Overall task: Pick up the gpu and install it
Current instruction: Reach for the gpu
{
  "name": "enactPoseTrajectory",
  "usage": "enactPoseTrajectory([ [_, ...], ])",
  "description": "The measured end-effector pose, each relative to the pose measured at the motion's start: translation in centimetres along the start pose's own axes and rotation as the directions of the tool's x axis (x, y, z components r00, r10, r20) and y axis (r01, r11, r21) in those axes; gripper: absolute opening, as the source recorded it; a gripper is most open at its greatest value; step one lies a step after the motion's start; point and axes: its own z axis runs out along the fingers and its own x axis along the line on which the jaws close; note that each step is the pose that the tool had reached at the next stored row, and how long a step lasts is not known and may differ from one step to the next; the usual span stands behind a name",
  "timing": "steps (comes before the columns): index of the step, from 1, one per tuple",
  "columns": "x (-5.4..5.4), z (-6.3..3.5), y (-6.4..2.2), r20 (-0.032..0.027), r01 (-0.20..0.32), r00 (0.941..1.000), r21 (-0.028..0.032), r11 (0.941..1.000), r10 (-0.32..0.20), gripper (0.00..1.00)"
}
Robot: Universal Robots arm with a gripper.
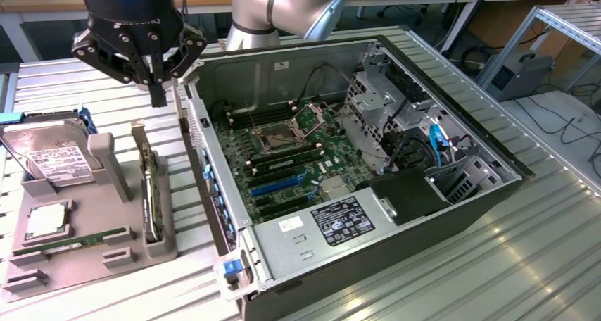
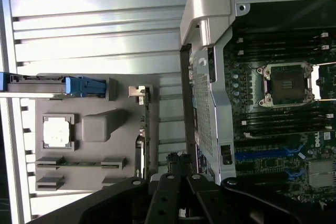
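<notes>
1. The gripper [image 1: 157, 96] is seen hanging over the slatted metal table [image 1: 94, 82], with its two fingers [image 2: 173, 182] pressed together and nothing pinched between them
2. In the wrist view the fingertips are placed over the strip of table between the grey holder tray [image 1: 84, 266] and the open computer case [image 1: 451, 208]; no part is touched by them
3. The gpu [image 1: 146, 187] is found standing on its long edge in a slot of the holder tray, on the side of the tray nearest the case; it is not held, and it is not seated in the case
4. From the wrist camera the gpu is seen edge-on as a thin dark strip, with its silvery end bracket [image 2: 137, 92] at the end of the tray where the hard drive is kept
5. The hard drive [image 1: 52, 159] is propped at a tilt against a grey support, white label facing outward, with a blue piece behind it
6. A processor chip [image 1: 47, 221] is laid flat in a recess of the tray, and a green memory stick [image 1: 75, 240] is set in clips just beside it
7. Inside the case the motherboard is exposed: an empty processor socket [image 1: 281, 134] is flanked by memory slots, and blue expansion slots [image 1: 277, 187] are seen nearer the labelled power supply [image 1: 343, 222]
8. A metal drive cage [image 1: 376, 103] and a blue cable [image 1: 435, 141] are seen at the side of the case toward the exterior view's right
9. The silver joints of the arm [image 1: 281, 11] are seen behind the case
</notes>
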Motion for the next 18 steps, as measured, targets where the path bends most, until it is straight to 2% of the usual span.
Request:
enactPoseTrajectory([
  [18,0.67,-0.02,-0.05,0.0,0.0,1.0,0.0,1.0,0.0,0.11],
])
